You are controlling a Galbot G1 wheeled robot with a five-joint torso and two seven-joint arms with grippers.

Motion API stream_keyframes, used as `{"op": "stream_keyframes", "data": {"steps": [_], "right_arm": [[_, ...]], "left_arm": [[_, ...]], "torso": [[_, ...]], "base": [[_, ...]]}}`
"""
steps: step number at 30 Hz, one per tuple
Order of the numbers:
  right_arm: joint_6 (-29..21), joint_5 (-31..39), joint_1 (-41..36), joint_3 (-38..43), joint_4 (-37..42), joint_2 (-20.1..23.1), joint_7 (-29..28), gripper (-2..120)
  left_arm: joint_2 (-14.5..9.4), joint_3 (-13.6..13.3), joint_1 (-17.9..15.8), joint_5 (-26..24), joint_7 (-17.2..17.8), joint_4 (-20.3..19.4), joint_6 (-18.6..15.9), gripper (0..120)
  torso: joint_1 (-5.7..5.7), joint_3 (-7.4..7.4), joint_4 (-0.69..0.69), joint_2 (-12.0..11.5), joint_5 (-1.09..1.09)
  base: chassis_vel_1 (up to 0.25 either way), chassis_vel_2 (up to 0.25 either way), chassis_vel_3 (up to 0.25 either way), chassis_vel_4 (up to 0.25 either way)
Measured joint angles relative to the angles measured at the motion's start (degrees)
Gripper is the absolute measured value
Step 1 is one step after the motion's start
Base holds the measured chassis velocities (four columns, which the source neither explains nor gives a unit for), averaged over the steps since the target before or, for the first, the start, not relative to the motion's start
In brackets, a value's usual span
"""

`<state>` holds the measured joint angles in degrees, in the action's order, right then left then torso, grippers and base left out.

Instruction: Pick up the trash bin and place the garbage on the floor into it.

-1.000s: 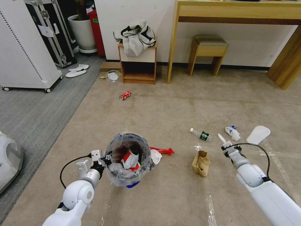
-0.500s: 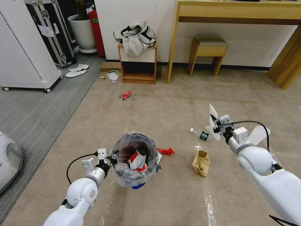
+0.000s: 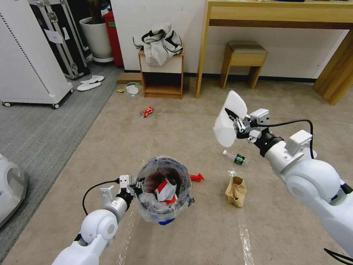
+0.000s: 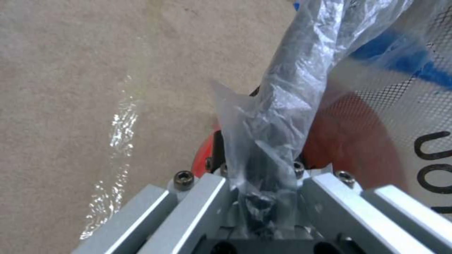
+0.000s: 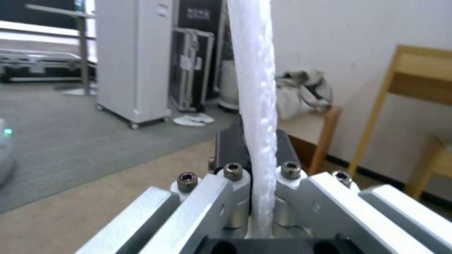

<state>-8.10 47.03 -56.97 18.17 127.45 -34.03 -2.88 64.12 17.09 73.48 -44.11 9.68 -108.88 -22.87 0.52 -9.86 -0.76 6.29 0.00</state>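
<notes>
The trash bin [image 3: 164, 200], blue and red with a crinkled clear bag and a red-and-white wrapper inside, hangs above the floor [image 3: 206, 235]. My left gripper [image 3: 135, 185] is shut on its rim, seen close up as the gripper [image 4: 263, 176] clamped on bag and bin wall [image 4: 367, 141]. My right gripper [image 3: 235, 123] is raised to the right of the bin, shut on a flat white slipper [image 3: 228, 119]; the slipper [image 5: 256, 88] stands edge-on between the gripper [image 5: 259, 176] jaws. Garbage on the carpet: a red wrapper [image 3: 196, 177], brown paper bag, bottle [image 3: 236, 158] and crushed can [image 3: 147, 111].
A jacket [image 3: 160, 43] lies on a small wooden shelf [image 3: 161, 79], with a clear bowl [image 3: 132, 89] beside it. A stool [image 3: 245, 60] and a desk [image 3: 279, 14] stand at the back wall. On the grey carpet are white slippers [image 3: 90, 82], a wheeled cabinet [image 3: 29, 62], a plant pot [image 3: 96, 36].
My right gripper has risen from the floor and swung left with the white slipper in it. The left arm has carried the bin a little to the right.
</notes>
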Motion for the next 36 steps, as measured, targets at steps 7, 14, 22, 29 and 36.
{"op": "stream_keyframes", "data": {"steps": [7, 14, 22, 29, 36], "right_arm": [[3.1, -0.2, 0.1, -2.9, 2.4, 0.6, 3.4, 0], [4.9, -6.7, -0.5, -7.3, 2.3, -0.8, 6.7, 0], [5.8, -12.2, -0.2, -12.6, 0.4, -3.7, 8.6, 0], [7.1, -16.6, -0.4, -16.1, -1.8, -5.8, 10.7, 0], [8.1, -19.0, -1.1, -17.4, -3.7, -7.3, 11.8, 0]], "left_arm": [[0.4, -2.1, 0.4, -0.3, 0.6, -1.4, -0.9, 1], [1.1, -2.9, 0.8, -0.6, 1.9, -3.2, -1.7, 1], [1.1, -4.0, 1.9, -1.0, 2.7, -4.9, -2.3, 1], [1.6, -4.7, 1.7, -1.0, 3.4, -5.4, -2.6, 1], [1.6, -4.9, 1.7, -1.5, 4.0, -6.0, -3.1, 1]], "torso": [[0.00, 0.00, 0.00, 0.0, 0.00], [0.00, 0.00, 0.00, 0.0, 0.00], [0.00, 0.00, 0.00, 0.0, 0.00], [0.00, 0.00, 0.01, 0.0, 0.00], [0.00, 0.00, 0.00, 0.0, 0.00]], "base": [[0.000, 0.000, 0.000, 0.000], [0.000, 0.000, 0.000, 0.000], [0.000, 0.000, 0.000, 0.000], [0.000, 0.000, 0.000, 0.000], [0.000, 0.000, 0.000, 0.000]]}}
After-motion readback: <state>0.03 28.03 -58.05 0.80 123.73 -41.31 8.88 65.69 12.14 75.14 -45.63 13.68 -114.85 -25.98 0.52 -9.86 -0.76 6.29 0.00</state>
